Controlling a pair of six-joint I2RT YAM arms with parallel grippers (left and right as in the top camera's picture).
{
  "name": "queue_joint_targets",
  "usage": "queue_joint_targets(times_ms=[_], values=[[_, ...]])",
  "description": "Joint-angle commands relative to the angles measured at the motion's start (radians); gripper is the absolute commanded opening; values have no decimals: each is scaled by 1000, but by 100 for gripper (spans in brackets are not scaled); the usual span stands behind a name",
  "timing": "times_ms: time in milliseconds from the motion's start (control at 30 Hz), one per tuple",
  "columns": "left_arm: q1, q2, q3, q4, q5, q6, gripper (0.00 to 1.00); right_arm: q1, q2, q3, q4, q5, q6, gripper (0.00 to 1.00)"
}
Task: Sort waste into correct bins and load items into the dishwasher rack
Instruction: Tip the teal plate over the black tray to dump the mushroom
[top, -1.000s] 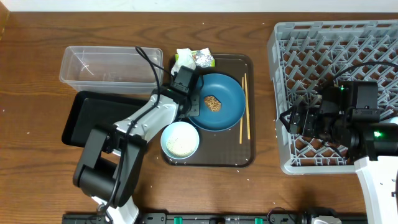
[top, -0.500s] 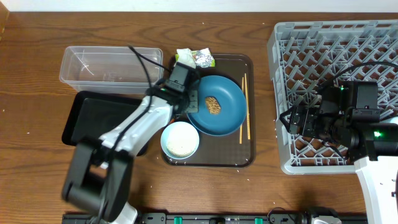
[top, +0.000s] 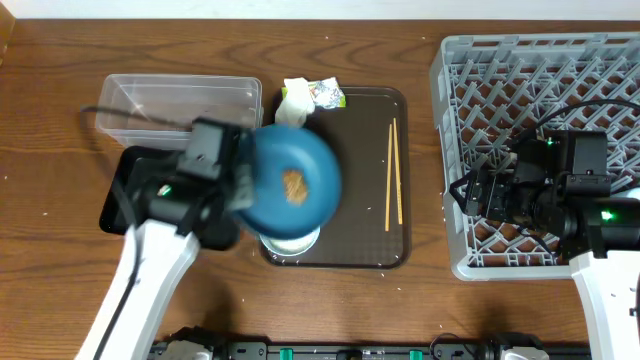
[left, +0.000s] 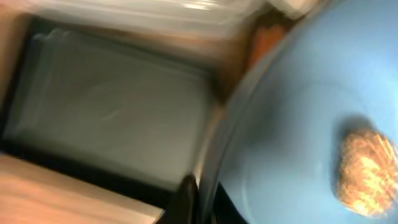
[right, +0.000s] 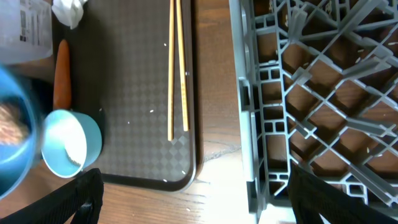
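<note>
My left gripper (top: 240, 182) is shut on the left rim of the large blue plate (top: 295, 180) and holds it raised and blurred over the brown serving tray's left part. The brown food lump (top: 294, 185) lies on the plate; it also shows in the left wrist view (left: 367, 168) beside the gripper (left: 198, 196). The white bowl (top: 290, 240) is mostly hidden beneath the plate. The black tray (top: 125, 190) and clear tub (top: 170, 100) lie to the left. The chopsticks (top: 393, 170), tissue (top: 295, 97) and wrapper (top: 326, 95) lie on the serving tray. The carrot (right: 61, 74) shows in the right wrist view. My right gripper (right: 199, 205) is open and empty by the grey rack (top: 540, 100). The cups are out of view.
The brown serving tray (top: 370, 240) sits mid-table between the bins and the rack. The rack's left wall (right: 249, 93) stands close beside the serving tray's right edge. Wood table shows around everything.
My left gripper has lifted the blue plate with the lump off the serving tray and swung it left and toward the front, over the bowl. The right arm has not moved.
</note>
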Motion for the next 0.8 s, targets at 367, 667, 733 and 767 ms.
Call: queue_joint_targets(times_ms=[367,667,733,767], values=[[42,-50,9,-261,-752,-381,6,16,-3,11,3,10,0,88],[13,151,50,-273,-1003,-126,6,16,-3,11,-9,10,0,89],[1,155,50,-271,-998,-147,6,16,-3,11,-14,10,0,89],[-1,155,50,-265,-998,-177,6,16,-3,11,-14,10,0,89]])
